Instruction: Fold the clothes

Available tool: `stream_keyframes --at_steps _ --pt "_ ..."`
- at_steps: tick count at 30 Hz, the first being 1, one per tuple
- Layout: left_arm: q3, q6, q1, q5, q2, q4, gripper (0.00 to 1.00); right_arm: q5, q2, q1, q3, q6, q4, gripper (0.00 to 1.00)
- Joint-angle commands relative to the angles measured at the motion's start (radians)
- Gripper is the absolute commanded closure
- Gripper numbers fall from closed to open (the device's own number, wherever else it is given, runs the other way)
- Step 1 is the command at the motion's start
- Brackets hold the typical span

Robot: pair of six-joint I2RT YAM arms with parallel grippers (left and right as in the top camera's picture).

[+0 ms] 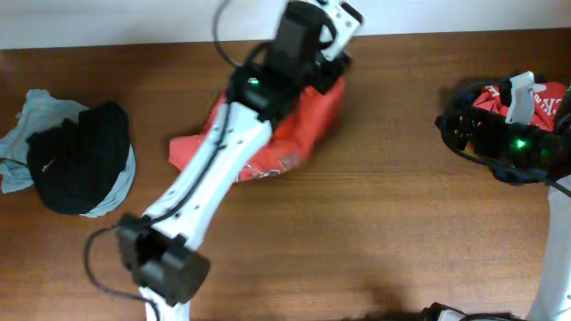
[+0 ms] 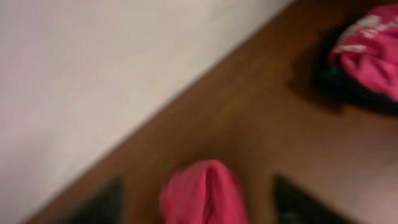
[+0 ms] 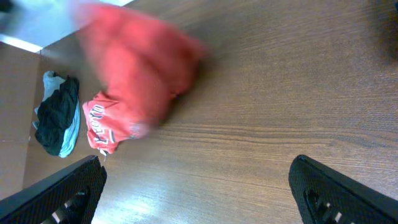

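Left jaws half open, orange-red T-shirt loose between them.

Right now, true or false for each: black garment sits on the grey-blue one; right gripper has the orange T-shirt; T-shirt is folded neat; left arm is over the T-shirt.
1. The black garment lies on the pale grey-blue garment. True.
2. The right gripper is clamped on the orange-red T-shirt. False: it is open, with only bare table between its fingers.
3. The orange-red T-shirt is folded into a neat rectangle. False: it lies bunched and creased.
4. The left arm reaches over the orange-red T-shirt. True.
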Motion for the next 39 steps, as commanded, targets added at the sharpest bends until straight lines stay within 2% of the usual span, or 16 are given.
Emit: stream_keyframes --at_steps 1,7,12,17,22,29,31,35,37,39 --pt "0.015 -0.117 -0.007 0.077 -0.003 0.015 0.01 -0.005 -0.015 -0.007 0.017 -0.013 0.006 0.02" --pt "0.046 -0.191 0.093 0.077 -0.049 -0.117 0.01 -0.010 -0.013 0.000 0.017 -0.010 0.005 0.02" --pt "0.047 -0.301 0.295 0.078 -0.058 -0.420 0.01 0.029 0.047 0.116 0.017 -0.010 0.061 0.02" --pt "0.047 -0.305 0.434 0.078 -0.026 -0.530 0.01 0.109 0.167 0.258 0.017 0.024 0.196 0.02" --pt "0.047 -0.323 0.512 0.082 0.050 -0.670 0.01 0.143 0.288 0.362 0.017 0.035 0.247 0.02" --pt "0.047 -0.322 0.535 0.081 0.207 -0.787 0.03 0.158 0.327 0.380 0.017 0.035 0.265 0.02" --pt "0.047 -0.323 0.541 0.082 0.257 -0.787 0.09 0.158 0.327 0.379 0.017 0.035 0.265 0.02" --pt "0.047 -0.323 0.554 0.082 0.348 -0.780 0.39 0.161 0.327 0.379 0.017 0.035 0.262 0.02" --pt "0.047 -0.323 0.554 0.082 0.367 -0.766 0.50 0.161 0.327 0.379 0.017 0.035 0.262 0.02" --pt "0.047 -0.323 0.554 0.082 0.376 -0.749 0.68 0.161 0.327 0.379 0.017 0.035 0.262 0.02"
